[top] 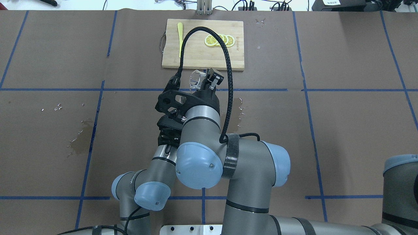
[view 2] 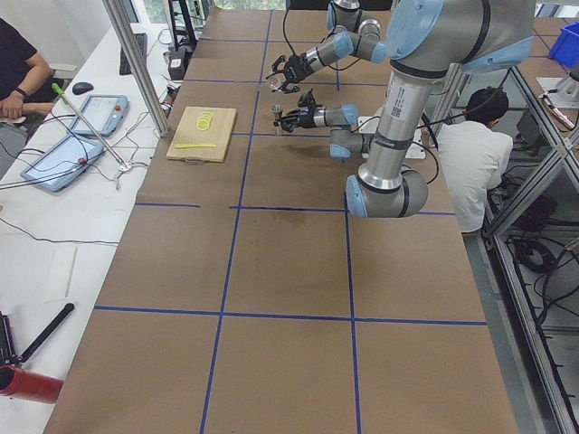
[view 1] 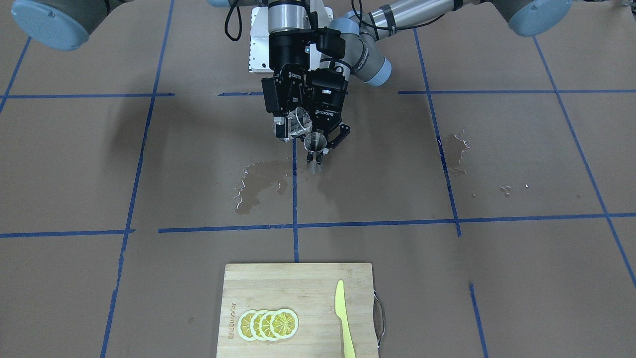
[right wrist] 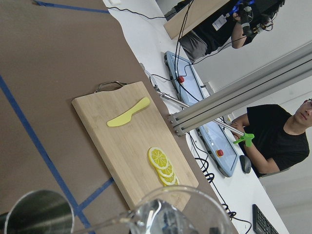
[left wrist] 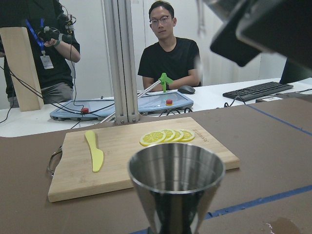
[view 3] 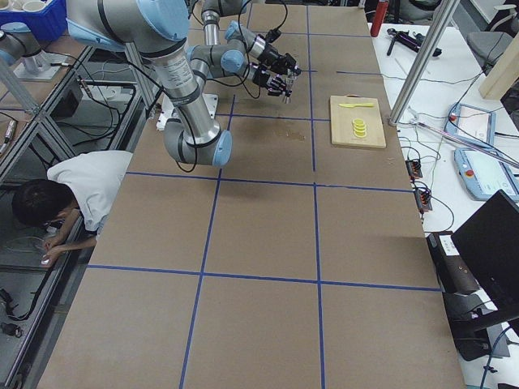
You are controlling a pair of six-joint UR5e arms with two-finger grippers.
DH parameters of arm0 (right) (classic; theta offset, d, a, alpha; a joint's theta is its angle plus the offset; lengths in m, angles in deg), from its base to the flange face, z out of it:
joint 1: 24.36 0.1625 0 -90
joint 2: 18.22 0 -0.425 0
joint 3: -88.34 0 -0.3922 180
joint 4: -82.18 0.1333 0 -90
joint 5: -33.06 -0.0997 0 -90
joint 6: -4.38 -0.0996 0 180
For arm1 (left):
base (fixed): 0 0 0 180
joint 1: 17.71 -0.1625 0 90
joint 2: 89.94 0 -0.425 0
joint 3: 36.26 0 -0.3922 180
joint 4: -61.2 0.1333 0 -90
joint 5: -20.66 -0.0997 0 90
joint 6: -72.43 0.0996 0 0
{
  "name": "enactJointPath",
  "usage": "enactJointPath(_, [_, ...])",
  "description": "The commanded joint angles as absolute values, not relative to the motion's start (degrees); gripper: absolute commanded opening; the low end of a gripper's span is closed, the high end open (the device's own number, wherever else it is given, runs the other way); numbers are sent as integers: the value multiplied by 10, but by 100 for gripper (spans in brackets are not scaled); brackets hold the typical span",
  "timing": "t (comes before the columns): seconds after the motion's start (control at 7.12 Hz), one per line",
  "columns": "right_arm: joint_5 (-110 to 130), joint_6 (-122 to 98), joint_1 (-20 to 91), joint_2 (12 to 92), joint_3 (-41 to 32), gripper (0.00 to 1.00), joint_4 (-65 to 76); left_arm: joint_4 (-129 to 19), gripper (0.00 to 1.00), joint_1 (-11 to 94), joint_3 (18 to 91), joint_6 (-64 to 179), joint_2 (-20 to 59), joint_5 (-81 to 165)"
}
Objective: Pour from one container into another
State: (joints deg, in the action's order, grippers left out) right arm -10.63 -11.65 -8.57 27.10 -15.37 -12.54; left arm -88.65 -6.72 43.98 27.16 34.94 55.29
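Note:
My right gripper [view 1: 293,127] is shut on the clear glass tumbler [view 1: 300,122], held above the table and tilted with its mouth toward the jigger. Just beside and below it, my left gripper [view 1: 325,141] is shut on the upright steel jigger [view 1: 314,143]. From overhead the tumbler [top: 196,80] shows at the right gripper [top: 202,83]; the right arm hides the jigger and the left gripper. The left wrist view has the jigger's open cup [left wrist: 175,187] in the foreground. In the right wrist view the tumbler's rim [right wrist: 175,214] sits next to the jigger [right wrist: 41,212]. I cannot tell whether liquid is flowing.
A wooden cutting board [view 1: 308,293] lies at the table's far edge with lemon slices [view 1: 268,324] and a yellow knife [view 1: 343,318]. A wet spill [view 1: 258,184] darkens the paper under the grippers, with more droplets [view 1: 457,146] on the robot's left. People sit beyond the board.

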Motion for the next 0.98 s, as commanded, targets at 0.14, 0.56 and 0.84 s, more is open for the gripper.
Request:
enactJointPath(0.14, [-106, -71, -80, 254, -128, 0, -126, -886, 0, -67, 442, 272, 349, 553])
enactJointPath(0.56, [-105, -2, -80, 253, -128, 0, -132, -886, 0, -68, 443, 272, 349, 553])
enactJointPath(0.84, [-104, 13, -81, 253, -130, 0, -140, -886, 0, -68, 443, 272, 349, 553])
